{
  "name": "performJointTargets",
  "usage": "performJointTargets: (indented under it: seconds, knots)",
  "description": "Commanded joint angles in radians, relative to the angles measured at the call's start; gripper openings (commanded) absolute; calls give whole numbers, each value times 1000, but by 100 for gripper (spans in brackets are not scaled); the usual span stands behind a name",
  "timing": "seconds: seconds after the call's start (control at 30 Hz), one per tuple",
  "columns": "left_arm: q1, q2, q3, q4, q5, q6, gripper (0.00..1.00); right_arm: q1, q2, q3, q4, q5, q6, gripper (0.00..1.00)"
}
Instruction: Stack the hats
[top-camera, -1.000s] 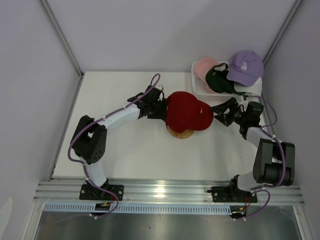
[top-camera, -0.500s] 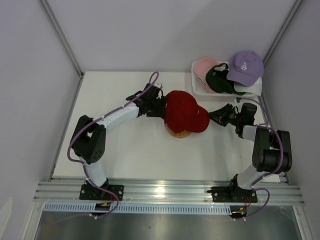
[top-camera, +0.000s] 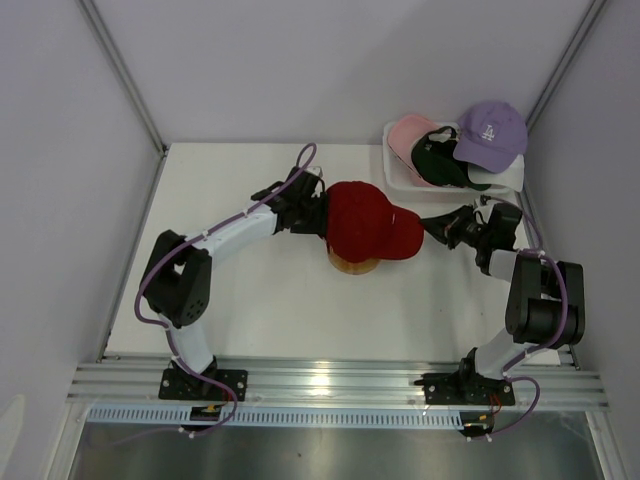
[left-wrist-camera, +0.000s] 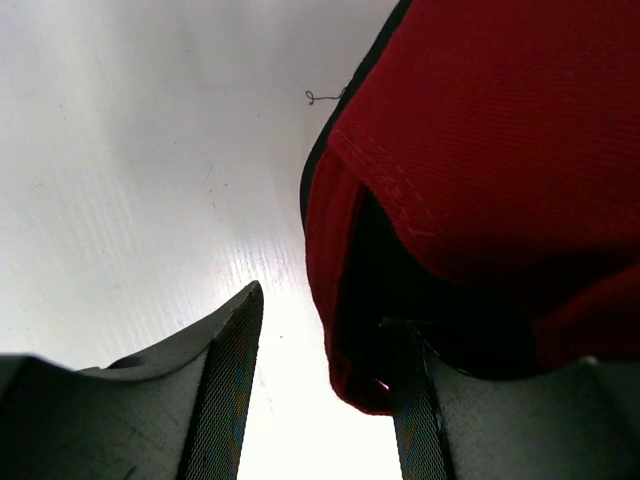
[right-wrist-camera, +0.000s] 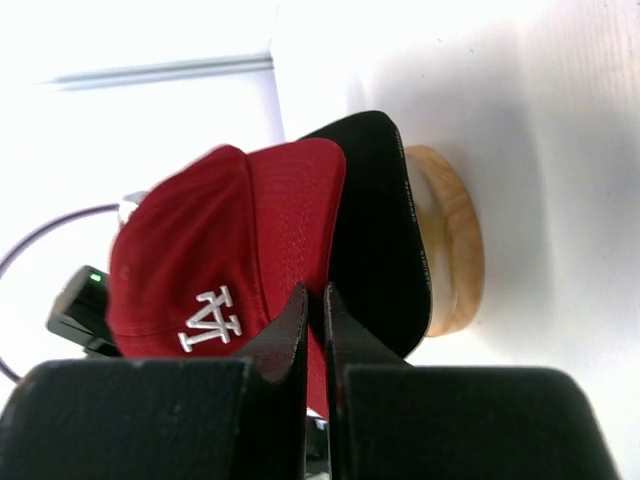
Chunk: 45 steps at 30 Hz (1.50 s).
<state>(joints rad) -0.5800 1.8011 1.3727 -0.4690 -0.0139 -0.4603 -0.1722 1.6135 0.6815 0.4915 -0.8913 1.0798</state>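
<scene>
white tabletop (top-camera: 260, 300), matt and plain, fills the booth between pale bare walls (top-camera: 300, 60). a ribbed metal rail (top-camera: 330, 380) runs along the near edge where my bases are bolted. the red cap (top-camera: 365, 220) sits on the wooden stand (top-camera: 355, 265) at mid-table, brim pointing right. at the far right the white basket (top-camera: 398, 181) holds the pink cap (top-camera: 408, 135), the dark green cap (top-camera: 435, 160) and, on top, the lavender cap (top-camera: 490, 132).

the red cap carries a white stitched monogram (right-wrist-camera: 210, 320), seen sideways from my right wrist, its letters interlocked and not readable to me. the lavender cap has a small white mark, too tiny to read from above.

my left gripper (top-camera: 318, 213) is at the red cap's left, rear side, jaws apart. only its wrist view shows the back rim hanging between them, close against one jaw, with bare table beside the other and a loose thread (left-wrist-camera: 322, 97) on the surface. my right gripper (top-camera: 433, 228) is clenched tight at the brim's tip. its wrist view shows the brim's black underside and the stand's pale edge, only the underside hidden from above. whether the brim is pinched i cannot tell.
</scene>
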Motion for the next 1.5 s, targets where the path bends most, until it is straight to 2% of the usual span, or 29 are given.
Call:
performJointTargets:
  seconds: [0.0,0.1,0.17,0.23,0.27,0.37,0.57,0.73,0.83,0.93,0.97,1.03,1.23,1.37,1.43,1.47]
  knots:
    - [8,-52,11,1,-32,31,54,-16,-12,20,77,23,92,0]
    - [8,-62,-6,7,-23,28,54,-23,23,12,206,17,239,0]
    - [8,-74,-24,13,-27,25,54,-18,40,45,201,6,261,0]
    - [8,-83,-34,21,-27,22,54,-3,37,91,87,27,172,0]
    - [8,-85,-50,29,-23,17,54,3,31,145,-44,41,126,0]
    - [9,-92,-73,43,-21,11,54,26,45,226,-270,116,-45,0]
    - [20,-104,-89,46,-6,9,54,54,86,245,-425,201,-251,0]
    - [32,-144,-73,36,6,9,59,82,56,271,-540,267,-386,0]
    - [37,-180,-64,35,34,6,61,83,13,306,-616,291,-452,11]
    - [39,-203,-47,32,54,3,64,88,-47,322,-630,295,-478,31]
    - [39,-207,-47,32,58,2,66,89,-64,326,-634,296,-481,43]
    - [40,-221,-31,27,63,-1,70,91,-105,355,-675,298,-509,56]
    - [58,-266,0,1,51,2,78,89,-176,513,-861,353,-630,70]
    - [97,-342,3,-17,43,8,88,60,-217,607,-877,397,-653,83]
    - [123,-379,-4,-19,46,14,92,16,-211,638,-858,396,-647,85]
    - [130,-397,0,-19,51,14,97,1,-205,653,-848,384,-641,87]
